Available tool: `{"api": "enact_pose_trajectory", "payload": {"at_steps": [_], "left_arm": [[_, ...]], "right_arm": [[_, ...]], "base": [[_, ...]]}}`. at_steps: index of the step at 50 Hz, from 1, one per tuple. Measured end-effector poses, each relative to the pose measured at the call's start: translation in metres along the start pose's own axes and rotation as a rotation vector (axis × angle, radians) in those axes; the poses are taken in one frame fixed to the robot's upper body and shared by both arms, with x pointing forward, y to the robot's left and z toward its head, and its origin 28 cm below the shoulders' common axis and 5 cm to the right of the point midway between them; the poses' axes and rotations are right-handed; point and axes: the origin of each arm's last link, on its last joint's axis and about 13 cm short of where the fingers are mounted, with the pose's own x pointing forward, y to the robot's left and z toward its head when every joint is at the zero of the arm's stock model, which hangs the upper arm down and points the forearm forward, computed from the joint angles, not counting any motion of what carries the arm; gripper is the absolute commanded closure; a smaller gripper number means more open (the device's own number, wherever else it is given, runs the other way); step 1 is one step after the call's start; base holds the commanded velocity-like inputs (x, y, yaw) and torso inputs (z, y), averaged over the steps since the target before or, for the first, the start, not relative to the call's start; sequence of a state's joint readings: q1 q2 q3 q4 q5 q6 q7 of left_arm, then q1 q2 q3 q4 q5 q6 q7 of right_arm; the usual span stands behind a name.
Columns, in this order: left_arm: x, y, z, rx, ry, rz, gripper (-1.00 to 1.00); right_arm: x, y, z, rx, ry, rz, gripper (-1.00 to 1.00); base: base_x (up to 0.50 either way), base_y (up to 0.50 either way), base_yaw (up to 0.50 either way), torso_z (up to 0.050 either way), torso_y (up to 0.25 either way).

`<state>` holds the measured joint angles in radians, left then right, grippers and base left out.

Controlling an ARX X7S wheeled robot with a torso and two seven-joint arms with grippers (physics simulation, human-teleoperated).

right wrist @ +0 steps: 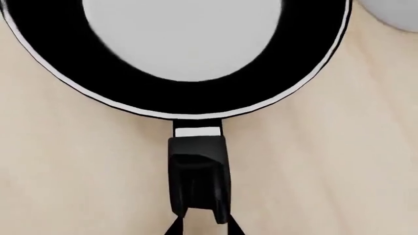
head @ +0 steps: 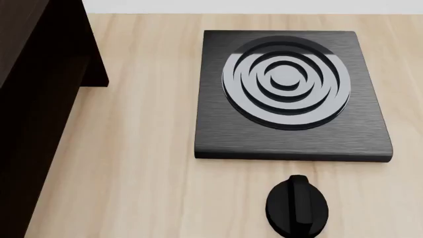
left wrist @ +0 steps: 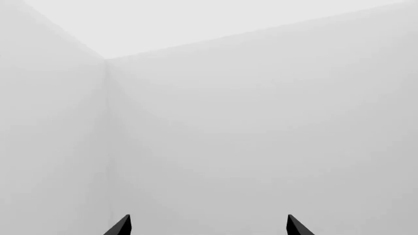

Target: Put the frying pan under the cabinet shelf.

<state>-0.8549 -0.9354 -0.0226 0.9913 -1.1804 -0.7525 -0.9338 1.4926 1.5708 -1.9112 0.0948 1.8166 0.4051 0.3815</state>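
The frying pan, black with a glossy pale inside, fills the far part of the right wrist view; it is out of the head view. Its handle runs back to my right gripper. The two fingertips press against the handle's sides and are shut on it. I cannot tell whether the pan rests on the wood or hangs above it. The cabinet shelf, very dark wood, stands at the left of the head view. My left gripper is open and empty and faces only white walls. Neither gripper shows in the head view.
A square black stove plate with concentric rings lies on the light wooden counter, with a black knob in front of it. The edge of a white bowl lies beside the pan.
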Motion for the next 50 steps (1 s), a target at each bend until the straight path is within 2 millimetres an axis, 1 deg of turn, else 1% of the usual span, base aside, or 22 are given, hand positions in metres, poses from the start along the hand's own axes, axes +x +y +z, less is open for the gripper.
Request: {"api": "enact_pose_trajectory", "payload": {"at_steps": [9, 19, 26, 35, 43, 50], "left_arm": [[0.000, 0.000, -0.001, -0.002, 0.000, 0.003, -1.00], [0.000, 0.001, -0.001, -0.004, -0.002, 0.007, -1.00], [0.000, 0.002, -0.002, -0.005, -0.003, 0.010, -1.00], [0.000, 0.002, -0.001, -0.005, -0.005, 0.012, -1.00], [0.000, 0.002, -0.001, -0.004, -0.007, 0.012, -1.00], [0.000, 0.003, 0.000, 0.004, -0.009, 0.014, -1.00]], "right_arm": [[-0.025, 0.018, 0.021, -0.050, 0.059, 0.000, 1.00], [-0.055, 0.031, 0.042, -0.106, 0.035, 0.024, 1.00], [-0.073, 0.032, 0.054, -0.132, -0.008, 0.031, 1.00], [-0.090, 0.030, 0.065, -0.152, -0.067, 0.024, 1.00], [-0.100, 0.028, 0.071, -0.172, -0.112, 0.025, 1.00], [-0.104, 0.030, 0.080, -0.199, -0.144, 0.028, 1.00]], "base": [[0.00, 0.00, 0.00, 0.000, 0.000], [0.00, 0.00, 0.00, 0.000, 0.000], [0.00, 0.00, 0.00, 0.000, 0.000], [0.00, 0.00, 0.00, 0.000, 0.000], [0.00, 0.00, 0.00, 0.000, 0.003], [0.00, 0.00, 0.00, 0.000, 0.000]]}}
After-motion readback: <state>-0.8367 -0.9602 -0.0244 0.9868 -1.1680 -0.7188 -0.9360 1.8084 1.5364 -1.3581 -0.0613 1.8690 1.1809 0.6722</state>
